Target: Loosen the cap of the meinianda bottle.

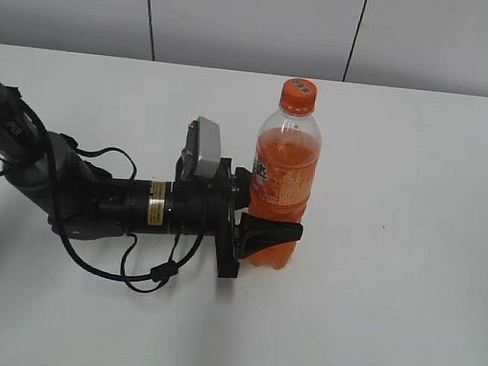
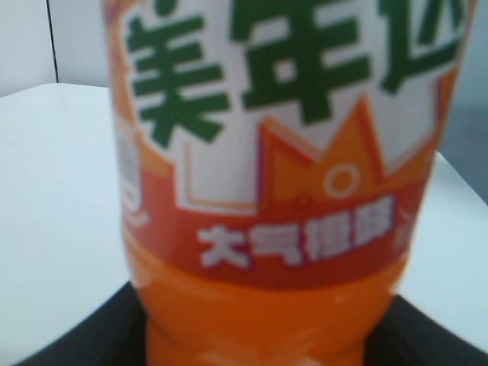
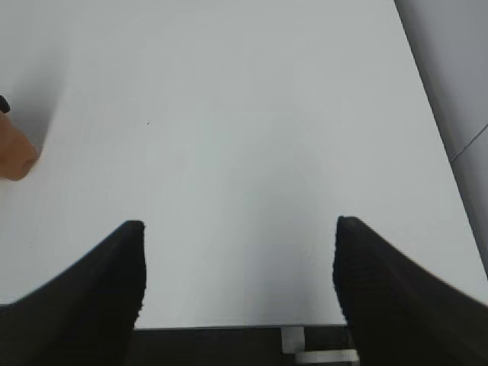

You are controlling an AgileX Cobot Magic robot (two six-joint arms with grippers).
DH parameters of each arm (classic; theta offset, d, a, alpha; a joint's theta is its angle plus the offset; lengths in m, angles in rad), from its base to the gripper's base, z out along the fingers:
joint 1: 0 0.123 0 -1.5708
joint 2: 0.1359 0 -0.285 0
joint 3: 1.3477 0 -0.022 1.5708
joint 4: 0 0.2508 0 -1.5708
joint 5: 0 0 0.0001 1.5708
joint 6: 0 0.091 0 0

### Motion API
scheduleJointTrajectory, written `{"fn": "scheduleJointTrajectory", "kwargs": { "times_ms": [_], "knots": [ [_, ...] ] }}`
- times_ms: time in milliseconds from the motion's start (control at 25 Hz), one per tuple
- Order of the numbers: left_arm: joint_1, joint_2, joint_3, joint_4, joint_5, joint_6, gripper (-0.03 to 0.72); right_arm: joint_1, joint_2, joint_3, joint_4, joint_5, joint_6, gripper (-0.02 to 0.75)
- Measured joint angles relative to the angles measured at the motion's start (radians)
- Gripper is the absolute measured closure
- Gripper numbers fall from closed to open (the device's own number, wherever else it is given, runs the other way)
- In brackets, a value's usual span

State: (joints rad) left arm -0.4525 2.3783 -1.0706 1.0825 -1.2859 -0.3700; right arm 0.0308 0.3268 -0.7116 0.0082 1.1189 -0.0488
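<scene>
Black left gripper [image 1: 262,215] clamps the waisted lower body of the upright clear plastic orange-soda meinianda bottle [image 1: 282,182] on the white table [image 1: 410,251]. Right gripper [image 3: 238,282], spread wide and empty, should pinch the ribbed orange screw cap [image 1: 299,96] squarely, then twist.

White desk against a panelled wall

The desk [image 1: 410,251] has a plain matte top (one tiny dark speck toward its right edge); behind its far edge stands a pale grey wall [image 1: 251,19] split by dark vertical seams.
</scene>
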Motion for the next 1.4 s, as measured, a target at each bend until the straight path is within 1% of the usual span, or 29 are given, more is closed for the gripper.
{"fn": "scheduleJointTrajectory", "kwargs": {
  "times_ms": [80,240,480,640,760,880,1080,1240,1400],
  "knots": [
    [0.0,0.0,0.0,-0.001,0.0,0.0,0.3,0.0,0.096,-0.076,0.017,0.032,0.0,0.16],
    [0.0,0.0,0.0,-0.01,0.0,0.001,0.3,0.0,0.3,-0.23,0.1,0.09,-0.001,0.16],
    [-0.002,0.0,0.0,-0.024,0.002,0.001,0.3,0.0,0.64,-0.461,0.19,0.097,0.04,0.16],
    [-0.002,0.0,0.0,-0.024,0.002,0.001,0.3,0.0,0.814,-0.572,0.239,0.097,0.061,0.16],
    [-0.002,0.0,0.0,-0.025,0.001,0.001,0.3,0.009,0.924,-0.625,0.247,0.097,0.064,0.16],
    [-0.002,0.0,0.0,-0.026,0.001,0.002,0.3,0.058,1.028,-0.666,0.24,0.097,0.066,0.16],
    [-0.002,0.0,0.0,-0.027,0.001,0.002,0.3,0.164,1.18,-0.77,0.168,0.097,0.101,0.16],
    [-0.002,0.0,0.0,-0.027,0.001,0.003,0.3,0.211,1.286,-0.837,0.17,0.097,0.121,0.16],
    [-0.002,0.0,0.0,-0.027,0.001,0.004,0.3,0.258,1.351,-0.865,0.185,0.097,0.142,0.16]
  ]
}}
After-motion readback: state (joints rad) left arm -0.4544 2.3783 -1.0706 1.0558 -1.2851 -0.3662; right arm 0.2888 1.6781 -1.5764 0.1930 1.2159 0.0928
